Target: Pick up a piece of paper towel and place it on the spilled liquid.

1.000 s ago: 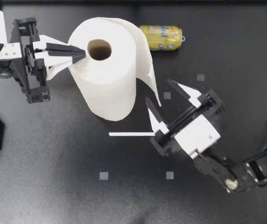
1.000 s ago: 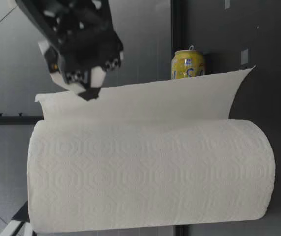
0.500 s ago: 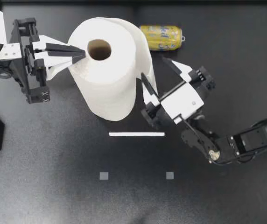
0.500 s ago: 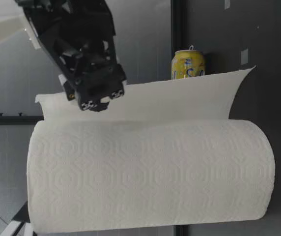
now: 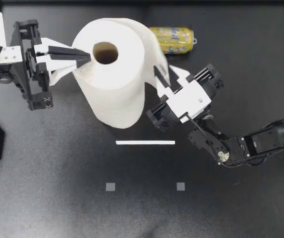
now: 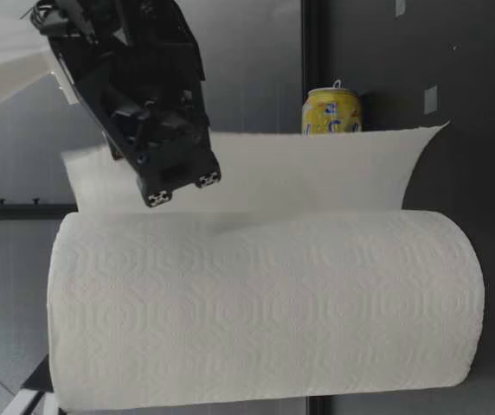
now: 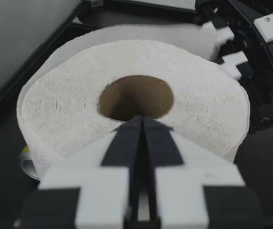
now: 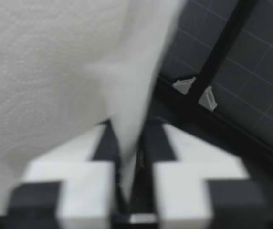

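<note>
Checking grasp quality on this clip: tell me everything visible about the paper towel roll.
The paper towel roll stands upright on the black table: white, embossed, thick, with a brown cardboard core. A loose sheet peels off its side toward the yellow can. My left end effector, shut, rests its tips on the top by the core; my right end effector is closing on the loose sheet.

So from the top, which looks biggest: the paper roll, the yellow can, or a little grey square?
1. paper towel roll, largest, though it stands nearer the camera
2. yellow can
3. grey square, smallest
</note>
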Available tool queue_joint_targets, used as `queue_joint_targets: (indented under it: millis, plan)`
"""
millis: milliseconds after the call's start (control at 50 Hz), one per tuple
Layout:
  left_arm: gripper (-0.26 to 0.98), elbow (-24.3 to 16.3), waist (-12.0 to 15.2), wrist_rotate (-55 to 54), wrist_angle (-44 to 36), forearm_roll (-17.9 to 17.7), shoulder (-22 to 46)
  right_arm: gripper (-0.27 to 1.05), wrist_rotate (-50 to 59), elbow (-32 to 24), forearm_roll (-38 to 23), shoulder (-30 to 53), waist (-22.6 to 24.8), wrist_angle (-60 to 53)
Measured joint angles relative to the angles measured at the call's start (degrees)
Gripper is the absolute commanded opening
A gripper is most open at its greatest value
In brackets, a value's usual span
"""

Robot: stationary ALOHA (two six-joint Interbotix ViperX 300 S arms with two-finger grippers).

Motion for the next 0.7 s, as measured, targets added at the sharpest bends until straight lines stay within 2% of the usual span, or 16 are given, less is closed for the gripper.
queue_joint_targets:
  millis: [80, 140, 440, 700]
  plan:
    - [0.10, 0.09, 0.00, 0.00, 0.00, 0.00, 0.00, -0.09, -0.09, 0.26, 0.18, -0.09, 0.00, -0.09]
    - [0.10, 0.18, 0.00, 0.00, 0.00, -0.09, -0.09, -0.13, -0.09, 0.88, 0.35, -0.35, 0.00, -0.18]
    - [0.10, 0.35, 0.09, 0.00, -0.09, -0.53, 0.00, -0.13, 0.26, 3.69, 1.93, -1.93, 0.09, -0.26]
    - [0.10, 0.62, 0.44, 0.00, -0.26, -1.14, 0.53, -0.13, 5.27, 9.84, 5.98, -2.99, 0.26, 0.00]
